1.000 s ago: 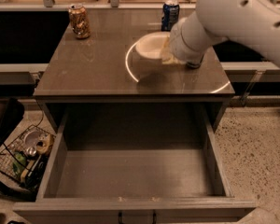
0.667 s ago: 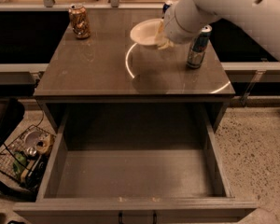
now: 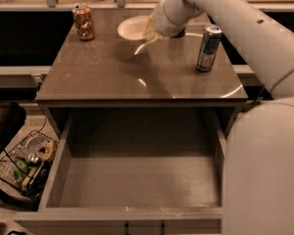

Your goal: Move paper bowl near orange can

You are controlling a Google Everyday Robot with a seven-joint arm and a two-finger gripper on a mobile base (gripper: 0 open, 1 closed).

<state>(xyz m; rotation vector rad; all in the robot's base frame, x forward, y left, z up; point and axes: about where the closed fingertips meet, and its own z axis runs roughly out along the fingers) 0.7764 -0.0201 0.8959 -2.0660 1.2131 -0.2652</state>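
The paper bowl (image 3: pixel 132 28) is held by its rim in the closed gripper (image 3: pixel 151 32) at the back of the table (image 3: pixel 112 77), fairly near the orange can (image 3: pixel 83 21) but not yet put down. Nearest, an open drawer (image 3: pixel 137 180) is seen; farther back a tall silver-and-blue can (image 3: pixel 208 48) is stood off to one side. Nothing is seen between bowl and orange can, so only setting it down closer is thought to be left.

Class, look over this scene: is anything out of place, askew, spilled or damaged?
Nothing is spilled or damaged. The orange can and slim can stand upright. The one oddity is the drawer below, pulled open. The tool grips the paper bowl by its right rim near the table back edge.
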